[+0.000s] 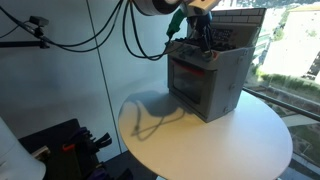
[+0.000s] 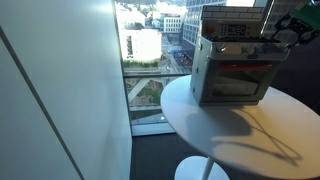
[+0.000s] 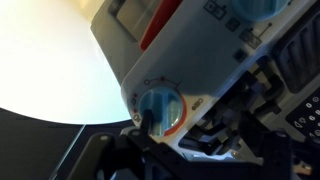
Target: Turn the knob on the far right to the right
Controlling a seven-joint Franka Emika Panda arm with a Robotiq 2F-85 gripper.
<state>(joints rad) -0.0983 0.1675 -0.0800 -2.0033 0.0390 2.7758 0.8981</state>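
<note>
A small grey toy oven [image 1: 207,82] stands on a round white table [image 1: 240,140]; it also shows in the other exterior view [image 2: 235,75]. In the wrist view a blue knob with an orange ring [image 3: 160,108] sits on the oven's white control panel. My gripper [image 3: 195,140] is pressed close to this panel. One dark finger overlaps the knob's lower left edge, the other stands apart to the right, so the jaws look open. In both exterior views the gripper [image 1: 195,30] [image 2: 290,30] hangs at the oven's upper front corner.
A second blue knob [image 3: 265,8] shows at the top edge of the wrist view. A window wall runs behind the table [image 2: 150,60]. Black cables [image 1: 110,35] hang from the arm. Dark equipment [image 1: 65,150] sits on the floor beside the table.
</note>
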